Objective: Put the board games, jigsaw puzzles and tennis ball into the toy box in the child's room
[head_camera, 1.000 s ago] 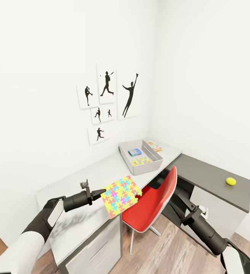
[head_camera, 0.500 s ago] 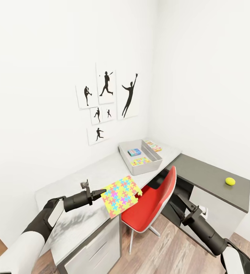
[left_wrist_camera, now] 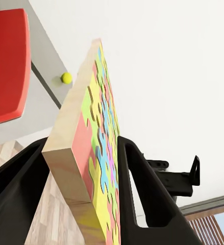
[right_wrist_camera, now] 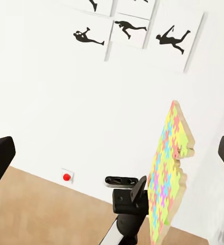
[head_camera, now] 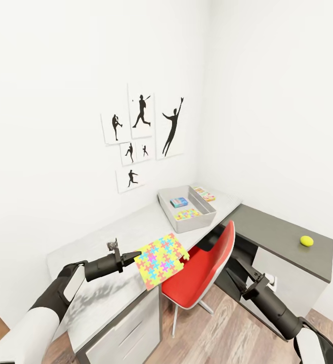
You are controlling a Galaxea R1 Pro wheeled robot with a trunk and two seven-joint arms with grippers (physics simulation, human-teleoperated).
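My left gripper [head_camera: 137, 256] is shut on the edge of a multicoloured jigsaw puzzle [head_camera: 160, 260], holding it in the air over the table's [head_camera: 111, 237] front edge, short of the toy box [head_camera: 203, 215]. In the left wrist view the puzzle [left_wrist_camera: 99, 148] stands edge-on between both fingers [left_wrist_camera: 142, 189]. The grey toy box holds a blue board game [head_camera: 179, 202] and a second jigsaw puzzle [head_camera: 188, 214]. Another board game [head_camera: 204, 194] lies on the table just behind the box. The tennis ball [head_camera: 306, 241] rests on the dark desk wing at the right. My right gripper [head_camera: 233, 268] hangs open and empty beside the chair.
A red chair [head_camera: 202, 268] stands tucked at the desk corner, between my two arms and below the held puzzle. White drawers [head_camera: 131, 328] face me under the table. Silhouette posters [head_camera: 143, 136] hang on the wall behind. Wood floor [head_camera: 227, 338] lies below.
Arms and objects hold their places.
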